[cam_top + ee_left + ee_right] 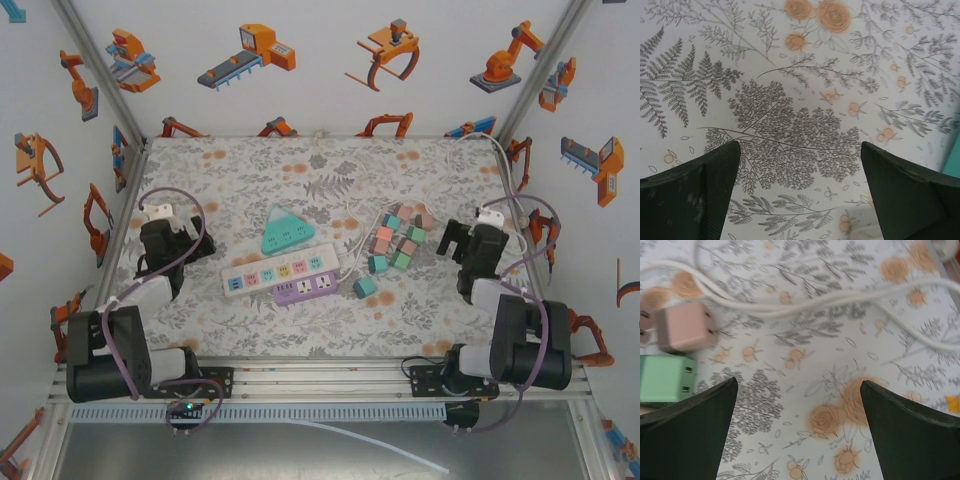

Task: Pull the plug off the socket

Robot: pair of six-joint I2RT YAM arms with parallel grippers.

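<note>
Both claws hang released over the desk, jaws wide with nothing between them. The left claw (162,243) is out at 9 o'clock and the right claw (455,240) at 3 o'clock. The sockets lie between them, just toward 6 o'clock from the centre: a white power strip (280,272) with a purple strip (306,290) touching its near edge. The plug must sit in one of these, but from above it is too small to single out.

It should be a light, hard moulded block, held only by the friction of its prongs. Its flat sides are the place to pinch, not the cord (soft, and likely to slip or strain). The strips look light as well, so one may lift with the plug unless the other claw pins it down.

The overhead view alone shows both strips and both arms. The right wrist view gives a close look at a pink cube (685,327), a green cube (665,377) and a white cord (815,301). The left wrist view has bare patterned desk (800,100) between its fingers (690,200).
</note>
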